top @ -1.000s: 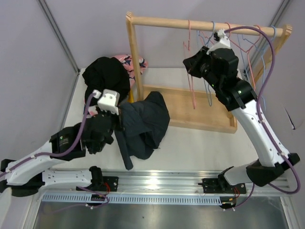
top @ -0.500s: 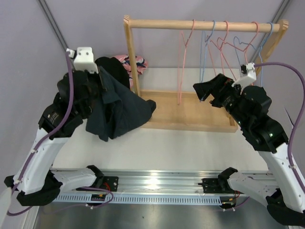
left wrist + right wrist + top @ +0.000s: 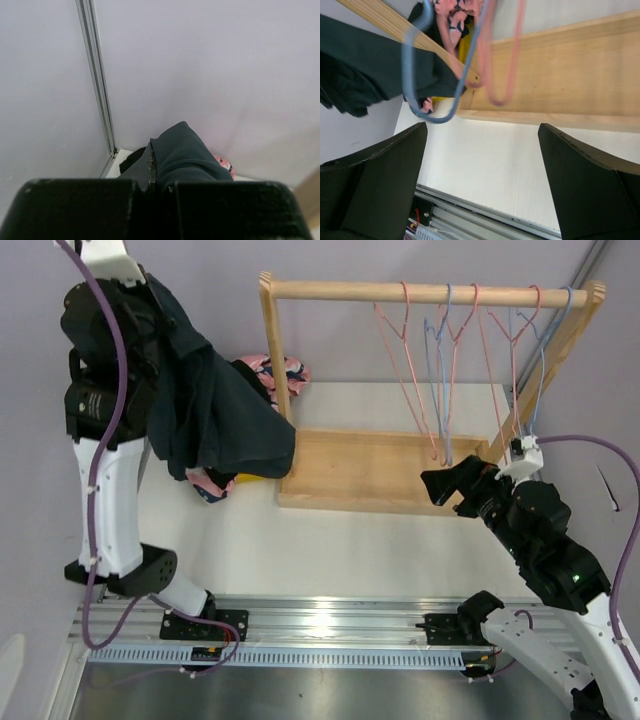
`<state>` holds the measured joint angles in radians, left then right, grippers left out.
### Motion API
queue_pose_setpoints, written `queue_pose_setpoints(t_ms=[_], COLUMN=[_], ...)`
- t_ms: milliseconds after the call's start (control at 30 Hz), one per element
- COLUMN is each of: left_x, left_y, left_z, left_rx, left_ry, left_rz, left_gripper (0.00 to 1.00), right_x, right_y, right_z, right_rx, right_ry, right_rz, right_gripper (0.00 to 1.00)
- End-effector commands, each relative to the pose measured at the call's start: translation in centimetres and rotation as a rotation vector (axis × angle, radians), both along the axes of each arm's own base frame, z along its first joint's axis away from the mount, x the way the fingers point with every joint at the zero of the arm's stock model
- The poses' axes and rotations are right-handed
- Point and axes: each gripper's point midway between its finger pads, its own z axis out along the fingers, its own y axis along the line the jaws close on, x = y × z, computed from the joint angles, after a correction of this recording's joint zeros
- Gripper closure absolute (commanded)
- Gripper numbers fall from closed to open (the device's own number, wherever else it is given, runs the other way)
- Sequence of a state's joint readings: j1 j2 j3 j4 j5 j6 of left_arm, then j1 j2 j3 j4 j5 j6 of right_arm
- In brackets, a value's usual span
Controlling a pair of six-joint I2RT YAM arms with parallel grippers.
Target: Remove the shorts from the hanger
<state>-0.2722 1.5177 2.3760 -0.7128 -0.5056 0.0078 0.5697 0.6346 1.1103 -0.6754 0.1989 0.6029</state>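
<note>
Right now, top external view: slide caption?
Left arm holds dark navy fabric shorts aloft; right fingers open near bare pink and blue wire hangers.

Black left gripper [image 3: 152,184] clamped on dark soft fabric shorts [image 3: 182,155], bunched between its jaws. Behind them peeks pink patterned fabric [image 3: 223,164]. A vertical silver metal post [image 3: 97,85] stands against a pale lilac wall [image 3: 215,65].

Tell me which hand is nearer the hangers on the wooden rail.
Right. The right hand, open, sits close by the hangers, at their lower ends; the left hand is raised far off to the left, shut on dark shorts.
</note>
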Motion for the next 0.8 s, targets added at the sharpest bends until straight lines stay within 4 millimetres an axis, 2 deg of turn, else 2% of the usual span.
queue_pose_setpoints(t_ms=[0,67,100,133,167,233,267,300,333,367,433,467,500,533,567,600,633,700,733,767], left_x=[3.6,5.3,7.7,8.5,10.7,12.6,14.0,15.8,16.4,17.2,18.9,19.6,20.3,20.0,20.2,20.1,20.0,18.9,17.5,16.8], left_y=[-0.4,-1.1,-1.8,-2.2,-2.5,-2.7,-2.8,-2.9,-2.7,-2.7,-2.8,-2.8,-2.6,-2.3,-1.9,-1.9,-1.7,-1.2,-1.0,-1.2], left_z=[1.7,2.5,1.8,1.9,0.6,-0.7,-2.3,-4.7,-5.1,-6.5,-9.6,-11.8,-14.9,-14.9,-17.7,-19.2,-20.2,-22.6,-21.1,-23.6], left_rx=[-0.038,-0.024,-0.016,-0.006,-0.005,-0.008,-0.005,-0.003,-0.012,-0.011,-0.020,-0.019,-0.022,-0.041,-0.046,-0.057,-0.098,-0.120,-0.130,-0.128], left_ry=[-0.081,-0.119,-0.121,-0.131,-0.110,-0.095,-0.064,-0.017,-0.023,0.007,0.077,0.123,0.183,0.171,0.229,0.269,0.295,0.378,0.354,0.402], left_rz=[-0.066,-0.106,-0.120,-0.138,-0.136,-0.132,-0.122,-0.107,-0.094,-0.085,-0.074,-0.061,-0.043,-0.024,0.001,-0.005,0.001,0.036,0.034,0.024], left_gripper=[1.00,1.00,1.00,1.00,1.00,1.00,1.00,1.00,1.00,1.00,1.00,0.99,0.93,0.82,0.28,0.05,0.01,0.01,0.01,0.01], right_x=[-0.4,-0.5,-0.5,-0.6,-0.7,-0.8,-0.7,-0.9,-1.0,-1.1,-1.4,-1.4,-1.6,-1.7,-1.7,-1.9,-2.1,-2.4,-2.5,-2.7], right_y=[0.4,0.6,0.6,0.7,0.7,0.6,0.5,0.4,0.4,0.4,0.3,0.2,0.0,-0.2,-0.2,-0.4,-0.6,-0.8,-0.9,-1.1], right_z=[-1.3,-2.8,-3.4,-3.9,-4.6,-5.1,-5.4,-5.3,-5.3,-5.2,-5.0,-4.9,-4.7,-4.6,-4.5,-4.0,-3.8,-3.3,-3.1,-3.0], right_rx=[0.030,0.017,0.009,0.002,-0.003,-0.001,-0.001,0.005,0.007,0.008,0.004,0.003,0.007,0.007,0.006,0.013,0.013,0.016,0.015,0.011], right_ry=[0.011,0.041,0.054,0.061,0.072,0.074,0.076,0.069,0.067,0.062,0.057,0.052,0.044,0.040,0.038,0.026,0.024,0.020,0.015,0.012], right_rz=[0.019,0.032,0.033,0.036,0.037,0.035,0.033,0.033,0.036,0.040,0.043,0.041,0.036,0.034,0.034,0.030,0.028,0.028,0.026,0.025], right_gripper=[0.00,0.01,0.01,0.00,0.01,0.01,0.00,0.01,0.01,0.01,0.00,0.01,0.00,0.01,0.01,0.01,0.01,0.00,0.01,0.01])
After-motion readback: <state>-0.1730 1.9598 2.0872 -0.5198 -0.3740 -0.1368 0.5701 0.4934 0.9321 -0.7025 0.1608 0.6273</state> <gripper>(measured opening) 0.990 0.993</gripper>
